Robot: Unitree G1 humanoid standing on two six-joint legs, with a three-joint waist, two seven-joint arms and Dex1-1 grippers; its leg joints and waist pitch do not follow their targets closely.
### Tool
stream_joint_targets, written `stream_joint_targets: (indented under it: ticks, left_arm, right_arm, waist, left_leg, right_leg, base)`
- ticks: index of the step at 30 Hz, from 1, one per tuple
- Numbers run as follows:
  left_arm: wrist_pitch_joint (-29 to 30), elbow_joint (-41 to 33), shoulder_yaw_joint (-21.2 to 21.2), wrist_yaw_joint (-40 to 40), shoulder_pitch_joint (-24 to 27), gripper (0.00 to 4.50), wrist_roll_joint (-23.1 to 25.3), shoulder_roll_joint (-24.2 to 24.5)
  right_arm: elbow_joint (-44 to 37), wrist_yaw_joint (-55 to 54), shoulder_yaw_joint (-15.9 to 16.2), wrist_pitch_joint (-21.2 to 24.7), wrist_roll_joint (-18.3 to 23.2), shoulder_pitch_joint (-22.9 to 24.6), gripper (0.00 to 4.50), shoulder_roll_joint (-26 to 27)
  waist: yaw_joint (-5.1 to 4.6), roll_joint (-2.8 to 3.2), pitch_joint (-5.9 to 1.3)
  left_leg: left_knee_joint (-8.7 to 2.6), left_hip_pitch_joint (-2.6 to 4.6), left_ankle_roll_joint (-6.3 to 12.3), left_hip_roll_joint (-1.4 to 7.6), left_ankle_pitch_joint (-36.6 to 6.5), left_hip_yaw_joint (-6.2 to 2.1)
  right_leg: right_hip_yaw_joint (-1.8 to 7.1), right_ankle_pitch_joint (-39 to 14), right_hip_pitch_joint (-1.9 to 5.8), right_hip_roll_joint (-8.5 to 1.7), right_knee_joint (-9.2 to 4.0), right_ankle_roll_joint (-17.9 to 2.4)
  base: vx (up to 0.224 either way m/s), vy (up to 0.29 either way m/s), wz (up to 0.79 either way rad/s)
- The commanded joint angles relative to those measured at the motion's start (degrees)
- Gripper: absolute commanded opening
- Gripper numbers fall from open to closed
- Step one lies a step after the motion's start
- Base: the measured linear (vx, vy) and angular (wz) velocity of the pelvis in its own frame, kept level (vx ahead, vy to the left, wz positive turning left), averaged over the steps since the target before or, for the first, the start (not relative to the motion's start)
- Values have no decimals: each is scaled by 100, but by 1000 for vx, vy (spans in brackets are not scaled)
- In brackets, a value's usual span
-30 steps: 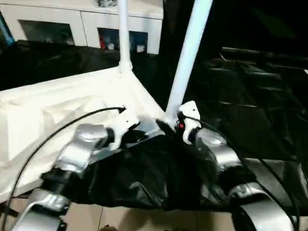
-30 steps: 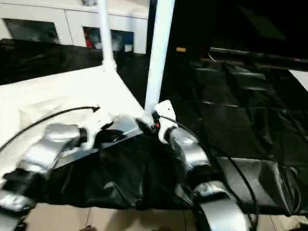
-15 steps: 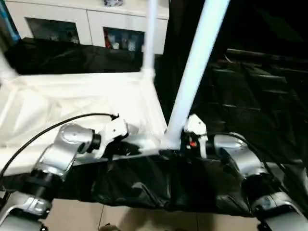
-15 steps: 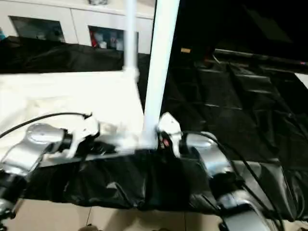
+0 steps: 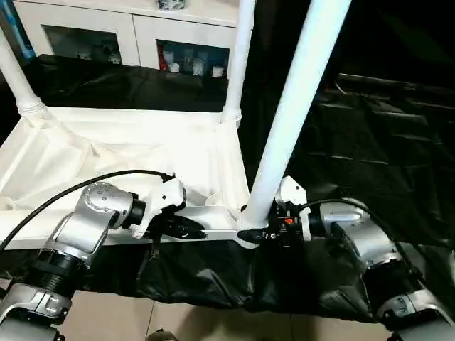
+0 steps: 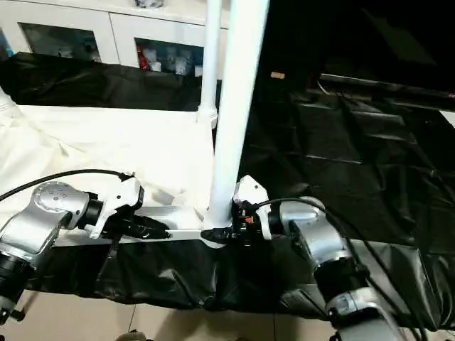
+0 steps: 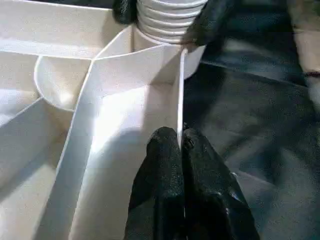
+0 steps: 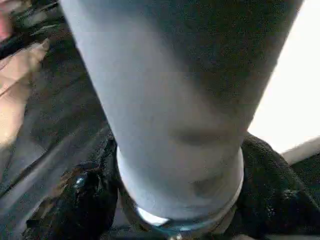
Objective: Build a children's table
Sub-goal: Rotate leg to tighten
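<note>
The children's table lies upside down on a black sheet, its white top (image 5: 142, 142) showing the ribbed underside. Three white tube legs stand in its corner sockets: a near right leg (image 5: 291, 121), a far leg (image 5: 238, 64) and a far left leg (image 5: 18, 78). My left gripper (image 5: 192, 231) is shut on the thin near rim of the top, which the left wrist view shows pinched between its fingers (image 7: 165, 165). My right gripper (image 6: 213, 233) clasps the ribbed base of the near right leg (image 8: 175, 100), one finger on each side.
The black sheet (image 5: 370, 142) covers the platform and spreads far to the right. A white cabinet with glass doors (image 5: 142, 35) stands behind it. Pale floor (image 5: 178, 320) runs along the near edge. Black cables loop over both forearms.
The table has turned, its near edge swinging from slanted to nearly level. My right gripper's fingers have drawn in around the base of the near right leg. The left gripper keeps its pinch on the rim.
</note>
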Motion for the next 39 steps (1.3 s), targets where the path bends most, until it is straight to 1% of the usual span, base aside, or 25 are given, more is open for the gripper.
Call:
stream_joint_targets:
  ticks: [1, 3, 5, 6, 7, 8, 9, 10, 13, 15, 16, 17, 18, 21, 22, 24, 25, 26, 27, 28, 29, 34, 36, 37, 39]
  left_arm:
    - [213, 137, -5, 756, -276, 0, 118, -433]
    - [337, 254, 7, 1093, -378, 0, 241, -591]
    - [507, 346, 14, 1550, -482, 0, 348, -881]
    - [570, 371, 22, 1708, -511, 0, 364, -996]
    - [650, 412, 22, 1898, -549, 0, 382, -1152]
    - [671, 430, 17, 1972, -563, 0, 383, -1224]
    - [683, 461, 25, 2093, -581, 0, 387, -1318]
    - [690, 489, 32, 2214, -596, 0, 384, -1428]
    - [695, 503, 30, 2307, -607, 0, 367, -1564]
    - [670, 492, 12, 2295, -605, 0, 336, -1648]
    - [644, 477, -4, 2260, -598, 0, 345, -1640]
    - [628, 466, -15, 2239, -593, 0, 353, -1631]
    - [563, 410, -51, 2070, -556, 0, 338, -1539]
    - [371, 271, -107, 1697, -467, 0, 266, -1366]
    - [293, 161, -153, 1415, -410, 0, 201, -1258]
    - [252, 96, -204, 1224, -380, 0, 174, -1164]
    - [201, 65, -240, 1042, -366, 0, 143, -1057]
    - [186, 70, -243, 1013, -368, 0, 141, -1036]
    - [156, 79, -248, 958, -370, 0, 137, -997]
    - [52, 122, -244, 790, -378, 0, 127, -897]
    - [22, 140, -242, 732, -383, 0, 131, -855]
    - [-100, 198, -195, 238, -353, 0, 27, -579]
    - [-117, 208, -176, 128, -340, 0, -13, -524]
    - [-140, 211, -168, 35, -329, 0, -40, -479]
    - [-176, 188, -169, -139, -303, 0, -75, -382]
  right_arm:
    - [345, -861, -41, 6, 46, -227, 275, 461]
    - [632, -1476, -181, -8, -51, -342, 275, 633]
    - [925, -2210, -286, -28, -183, -455, 275, 885]
    - [1002, -2418, -310, -41, -218, -483, 274, 979]
    - [1111, -2735, -361, -7, -239, -537, 274, 1121]
    - [1163, -2881, -388, 13, -245, -566, 274, 1192]
    - [1212, -3019, -414, 14, -246, -595, 274, 1276]
    - [1274, -3154, -431, 0, -272, -629, 274, 1371]
    - [1360, -3287, -431, -38, -344, -669, 274, 1484]
    - [1368, -3295, -427, -112, -358, -666, 330, 1563]
    - [1370, -3236, -453, -160, -322, -670, 330, 1569]
    - [1376, -3198, -472, -192, -297, -676, 346, 1571]
    - [1344, -3000, -513, -177, -207, -676, 346, 1514]
    - [1243, -2603, -461, -214, -170, -649, 371, 1355]
    - [1108, -2227, -358, -227, -149, -588, 387, 1227]
    - [950, -1871, -252, -216, -121, -508, 387, 1105]
    - [739, -1418, -96, -230, -106, -398, 387, 930]
    - [696, -1332, -65, -232, -103, -375, 387, 891]
    - [612, -1163, -4, -236, -97, -330, 387, 815]
    - [390, -668, 141, -223, -54, -219, 387, 614]
    - [324, -514, 181, -222, -43, -189, 387, 551]
    - [26, 358, 432, -319, -50, -42, 387, 161]
    - [-30, 562, 488, -304, -49, -13, 387, 82]
    - [-73, 723, 530, -275, -43, 8, 364, 22]
    - [-198, 967, 590, -209, -14, 56, 358, -88]
  waist:
    - [-14, 58, -321]
    - [-28, 66, -327]
    - [-73, 67, -340]
    - [-70, 73, -347]
    - [-74, 60, -348]
    - [-67, 60, -362]
    - [-67, 60, -362]
    - [-47, 84, -368]
    - [-49, 72, -362]
    - [-46, 83, -342]
    - [-42, 80, -343]
    - [-42, 83, -343]
    - [-42, 98, -345]
    - [-48, 89, -354]
    - [-45, 96, -363]
    - [-44, 85, -377]
    - [-46, 103, -378]
    - [-42, 92, -384]
    - [-49, 91, -378]
    - [-44, 97, -371]
    - [-43, 101, -376]
    - [0, 106, -337]
    - [9, 101, -340]
    - [7, 101, -344]
    - [20, 96, -353]
  left_leg:
    - [-406, -15, 70, 217, -811, -54]
    - [-416, -16, -5, 223, -870, -67]
    - [-418, -27, -59, 238, -804, -66]
    - [-407, -4, -70, 231, -781, -58]
    - [-401, -14, -53, 222, -746, -52]
    - [-394, -35, -14, 214, -614, -47]
    - [-394, -35, -14, 214, -614, -47]
    - [-390, -48, 44, 208, -539, -47]
    - [-394, -48, 68, 209, -589, -45]
    - [-407, -37, 51, 214, -771, -47]
    - [-410, -33, 46, 215, -844, -51]
    - [-411, -32, 47, 216, -862, -52]
    - [-419, -40, 45, 222, -855, -64]
    - [-413, -45, 82, 225, -803, -58]
    - [-407, -52, 127, 224, -724, -59]
    - [-390, -75, 214, 217, -537, -53]
    - [-386, -71, 237, 222, -475, -50]
    - [-371, -70, 299, 222, -385, -42]
    - [-379, -73, 326, 225, -364, -48]
    - [-374, -59, 353, 223, -401, -42]
    - [-365, -59, 363, 222, -424, -33]
    - [-397, -23, 258, 242, -786, -44]
    - [-398, -28, 255, 245, -761, -46]
    - [-396, -28, 255, 249, -738, -46]
    - [-390, -46, 290, 246, -643, -44]
  right_leg:
    - [350, -1845, 291, -602, -539, -785]
    - [348, -2019, 293, -617, -550, -730]
    - [363, -1746, 289, -608, -514, -777]
    - [365, -1624, 280, -611, -513, -824]
    - [370, -1547, 287, -602, -505, -834]
    - [373, -1297, 312, -604, -482, -871]
    - [373, -1297, 312, -604, -482, -871]
    - [369, -1100, 321, -599, -461, -877]
    - [363, -1082, 321, -592, -467, -864]
    - [361, -1378, 299, -599, -508, -807]
    - [362, -1529, 301, -606, -524, -765]
    - [364, -1568, 298, -610, -527, -751]
    - [363, -1559, 303, -609, -521, -742]
    - [369, -1379, 307, -609, -507, -777]
    - [370, -1197, 321, -605, -481, -826]
    - [368, -846, 352, -602, -446, -891]
    - [373, -705, 349, -598, -433, -925]
    - [371, -464, 353, -592, -411, -985]
    - [359, -401, 359, -588, -404, -1049]
    - [354, -447, 356, -581, -418, -1061]
    - [363, -452, 356, -587, -420, -1071]
    - [363, -1197, 322, -600, -494, -995]
    - [361, -1210, 326, -596, -494, -960]
    - [361, -1169, 324, -595, -481, -966]
    - [357, -1002, 342, -599, -463, -1003]
  base:
    - [0, 0, 0]
    - [0, 0, 0]
    - [0, 0, 0]
    - [0, 0, 0]
    - [0, 0, 0]
    - [0, 0, 0]
    - [0, 0, 0]
    - [0, 0, 0]
    - [0, 0, 0]
    - [0, 0, 0]
    - [0, 0, 0]
    - [0, 0, 0]
    - [0, 0, 0]
    - [0, 0, 0]
    - [0, 0, 0]
    - [0, 0, 0]
    - [0, 0, 0]
    - [0, 0, 0]
    - [0, 0, 0]
    - [0, 0, 0]
    - [0, 0, 0]
    - [0, 0, 0]
    - [0, 0, 0]
    - [0, 0, 0]
    - [0, 0, 0]
